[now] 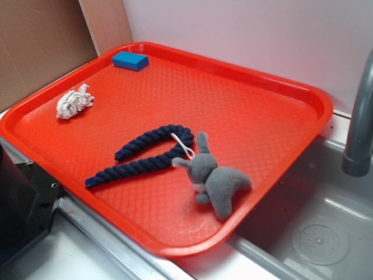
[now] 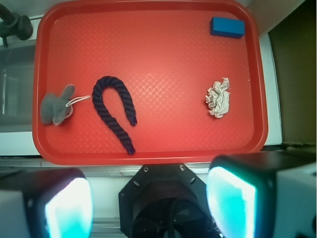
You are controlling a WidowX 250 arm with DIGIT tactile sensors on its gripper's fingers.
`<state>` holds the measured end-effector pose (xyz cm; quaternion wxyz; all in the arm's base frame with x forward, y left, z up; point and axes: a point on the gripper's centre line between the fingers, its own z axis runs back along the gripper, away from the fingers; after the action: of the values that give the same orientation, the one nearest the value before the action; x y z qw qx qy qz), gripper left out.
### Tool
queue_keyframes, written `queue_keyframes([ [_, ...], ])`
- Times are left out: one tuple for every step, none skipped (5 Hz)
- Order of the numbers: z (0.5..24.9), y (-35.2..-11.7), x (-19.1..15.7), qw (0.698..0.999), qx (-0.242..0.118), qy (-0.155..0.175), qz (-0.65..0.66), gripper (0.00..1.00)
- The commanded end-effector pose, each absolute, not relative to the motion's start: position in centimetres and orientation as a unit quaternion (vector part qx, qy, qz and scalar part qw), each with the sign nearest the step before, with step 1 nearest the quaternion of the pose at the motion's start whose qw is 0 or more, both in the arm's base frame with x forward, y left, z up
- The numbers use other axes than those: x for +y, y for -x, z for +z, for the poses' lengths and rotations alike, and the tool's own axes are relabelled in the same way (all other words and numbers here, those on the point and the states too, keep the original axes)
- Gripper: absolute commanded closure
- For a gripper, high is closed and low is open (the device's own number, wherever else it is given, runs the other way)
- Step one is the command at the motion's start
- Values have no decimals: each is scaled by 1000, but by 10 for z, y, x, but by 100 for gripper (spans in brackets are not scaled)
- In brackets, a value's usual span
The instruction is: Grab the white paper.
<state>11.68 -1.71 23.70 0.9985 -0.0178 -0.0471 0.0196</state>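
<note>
two fingers (image 2: 233, 203) of my gripper (image 2: 148, 208) hang wide apart, holding nothing, high above the tray (image 2: 148, 153). paper (image 2: 218, 98) sits untouched. all the grabbing is left.

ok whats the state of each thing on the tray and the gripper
white paper: crumpled, lying free on the tray, untouched
blue block: flat, near a tray corner
rope: bent in a U, lying flat
grey plush toy: on its side beside the rope
red tray: flat
gripper: open, holding nothing
</note>
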Motion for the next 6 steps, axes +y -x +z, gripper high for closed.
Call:
queue_keyframes([
  [237,-117,-17,999,-47,18,20,0],
  [236,-110,-11,997,-58,19,54,0],
  [216,-109,1,993,-70,24,88,0],
  [194,-113,22,991,-81,18,109,0],
  [172,-120,48,987,-89,33,131,0],
  [150,-128,72,985,-92,42,138,0],
])
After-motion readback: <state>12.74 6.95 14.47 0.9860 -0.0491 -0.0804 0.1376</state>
